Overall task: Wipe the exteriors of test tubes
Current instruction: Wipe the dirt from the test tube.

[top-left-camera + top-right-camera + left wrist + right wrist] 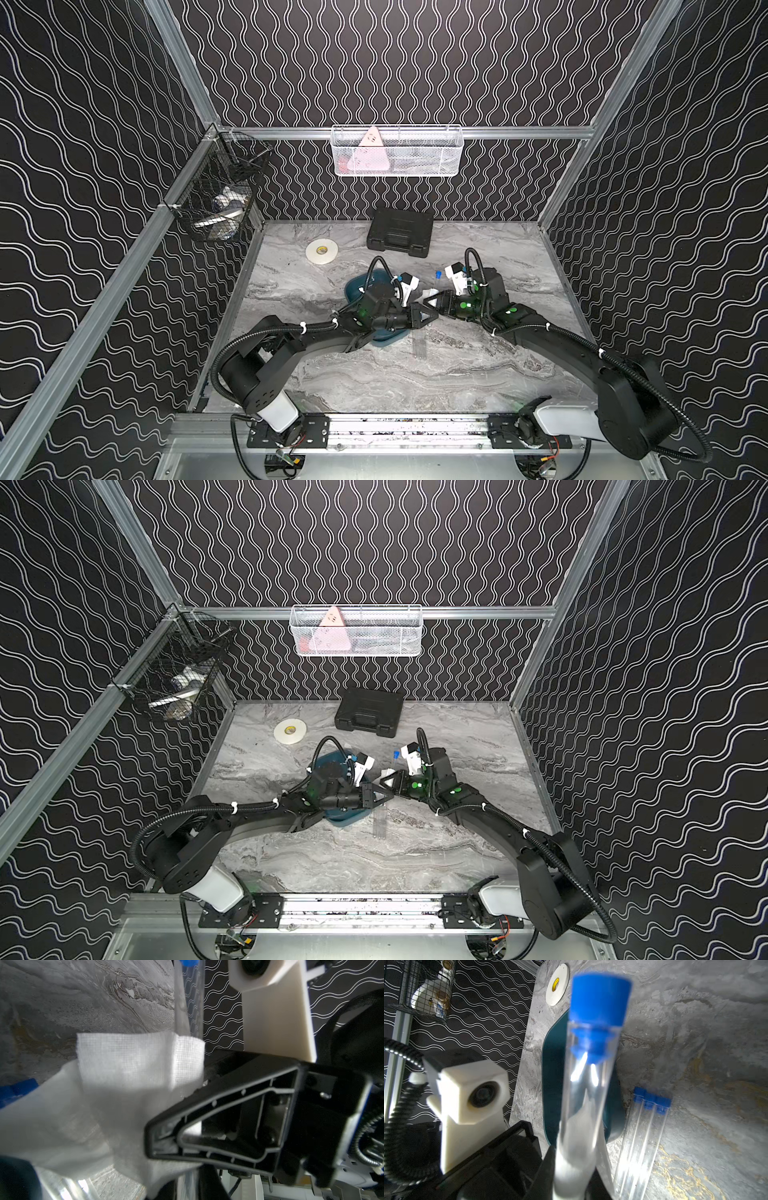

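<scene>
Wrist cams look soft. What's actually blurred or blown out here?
Right wrist view: held tube and its blue cap are blurred, too close; the three lying tubes are sharper, with glare streaks. Left wrist view: tissue shows weave at its far edge, smears nearer. Both top views: sharp, but lying tubes barely show against the marble table.

You had a black tool case (pixel 400 231) at twelve o'clock on the marble table (pixel 457 365), a white tape roll (pixel 322 251) at eleven, and a teal tray (pixel 353 291) near centre.
</scene>
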